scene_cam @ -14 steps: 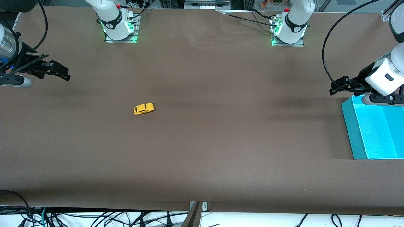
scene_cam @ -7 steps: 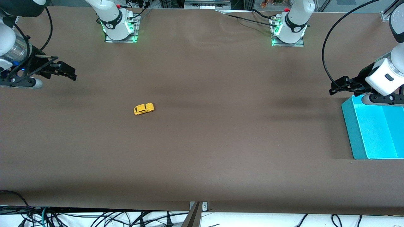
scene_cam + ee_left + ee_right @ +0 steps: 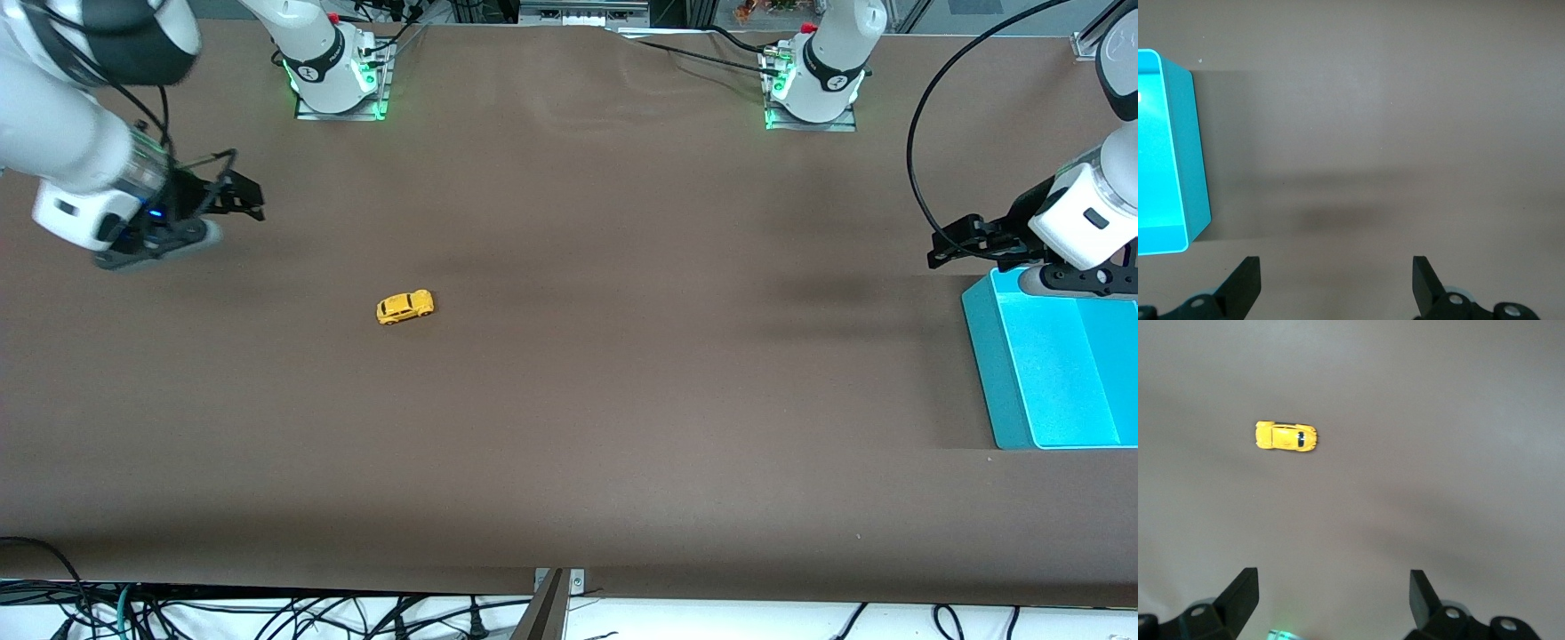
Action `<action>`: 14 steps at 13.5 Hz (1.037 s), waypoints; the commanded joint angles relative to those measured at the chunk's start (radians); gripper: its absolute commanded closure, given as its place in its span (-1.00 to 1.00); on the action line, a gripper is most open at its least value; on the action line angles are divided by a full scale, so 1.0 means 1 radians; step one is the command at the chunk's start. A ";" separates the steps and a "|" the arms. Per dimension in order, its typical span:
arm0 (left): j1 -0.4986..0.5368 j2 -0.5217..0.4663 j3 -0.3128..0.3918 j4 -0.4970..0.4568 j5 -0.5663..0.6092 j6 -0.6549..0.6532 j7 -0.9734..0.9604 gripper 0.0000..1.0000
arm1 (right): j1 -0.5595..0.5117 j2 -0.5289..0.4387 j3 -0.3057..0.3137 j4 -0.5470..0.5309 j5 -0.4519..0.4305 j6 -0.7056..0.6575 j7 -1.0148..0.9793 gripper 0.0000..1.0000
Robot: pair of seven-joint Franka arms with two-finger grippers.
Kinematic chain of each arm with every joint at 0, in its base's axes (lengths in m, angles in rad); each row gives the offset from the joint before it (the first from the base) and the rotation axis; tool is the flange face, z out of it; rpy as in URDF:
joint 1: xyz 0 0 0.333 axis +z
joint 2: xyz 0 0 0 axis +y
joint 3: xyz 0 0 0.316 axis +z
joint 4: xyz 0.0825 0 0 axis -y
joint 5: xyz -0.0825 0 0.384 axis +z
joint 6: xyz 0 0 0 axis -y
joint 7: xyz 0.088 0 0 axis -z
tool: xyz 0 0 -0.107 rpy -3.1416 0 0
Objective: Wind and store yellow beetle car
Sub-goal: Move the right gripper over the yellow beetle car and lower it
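From the front, the yellow beetle car (image 3: 405, 307) sits on its wheels on the brown table (image 3: 587, 400), well apart from the teal bin (image 3: 982, 373) at the left arm's end. The right gripper (image 3: 236, 196) hangs over the table near the car, fingers apart and empty. The left gripper (image 3: 965, 242), also spread and empty, waits just beside the bin.

The left wrist view shows only the bin's wall and bare table.

In the right wrist view the car (image 3: 1286, 436) lies off to one side of the open fingers (image 3: 1239, 593). Being so small (and on wheels), it could roll or squirt away if the fingers close off-centre.
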 commanded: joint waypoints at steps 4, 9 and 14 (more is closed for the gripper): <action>-0.003 0.005 -0.002 0.017 0.031 -0.001 0.014 -1.00 | -0.016 0.092 0.091 -0.057 -0.008 0.162 -0.452 -1.00; -0.003 0.005 -0.002 0.017 0.031 -0.002 0.014 -1.00 | -0.015 0.118 0.111 -0.254 -0.011 0.519 -0.960 -1.00; -0.003 0.005 -0.002 0.019 0.031 -0.002 0.014 -1.00 | -0.008 0.242 0.191 -0.317 -0.014 0.663 -1.064 -1.00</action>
